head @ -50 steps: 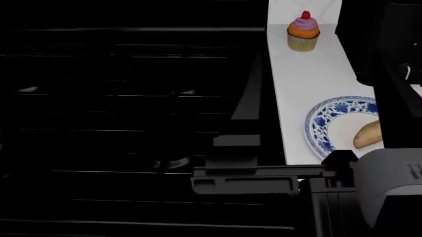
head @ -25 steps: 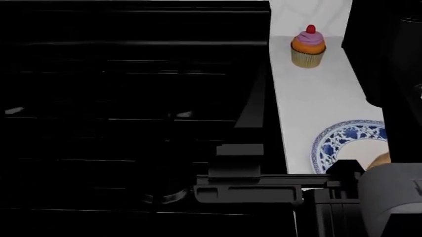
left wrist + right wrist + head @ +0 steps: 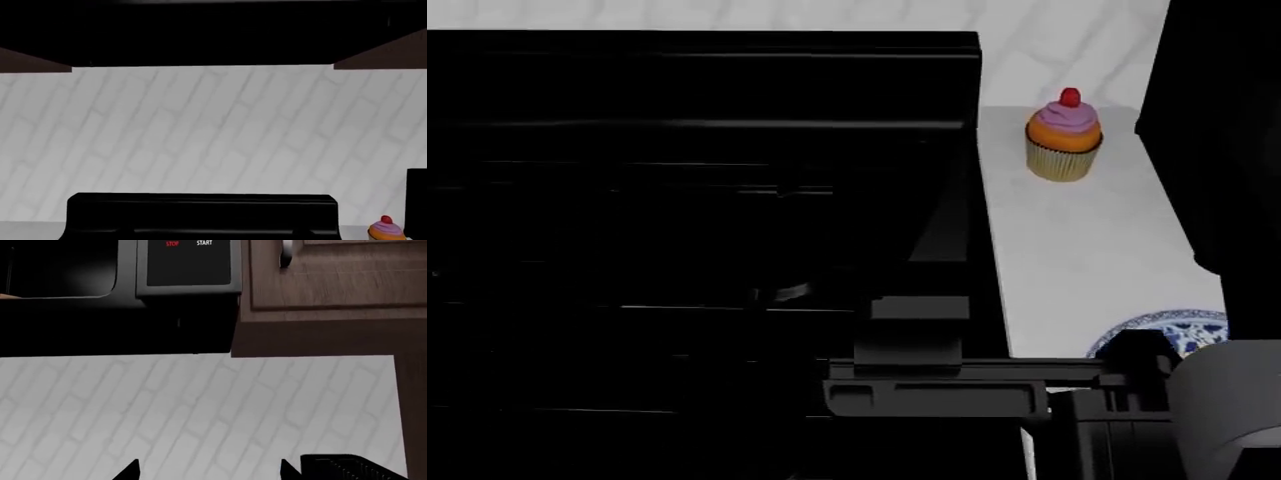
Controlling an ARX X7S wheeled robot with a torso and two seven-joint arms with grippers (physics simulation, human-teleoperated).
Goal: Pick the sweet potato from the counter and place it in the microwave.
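The sweet potato is out of view in every frame. In the head view only a sliver of the blue-and-white plate shows on the white counter, behind my right arm. The black microwave hangs high on the wall beside a brown cabinet, and its dark underside shows in the left wrist view. My right gripper is open, its two black fingertips wide apart and facing the white brick wall with nothing between them. My left arm reaches over the stove, dark on dark, and its jaws cannot be made out.
A black stove fills the left of the head view, and its back panel shows in the left wrist view. A pink-and-orange cupcake stands at the counter's back. A tall black shape borders the counter on the right.
The head view has tilted up: cupcake and plate slid down the picture, the wall came in at the top, and the sweet potato on the plate dropped out of sight behind my right arm.
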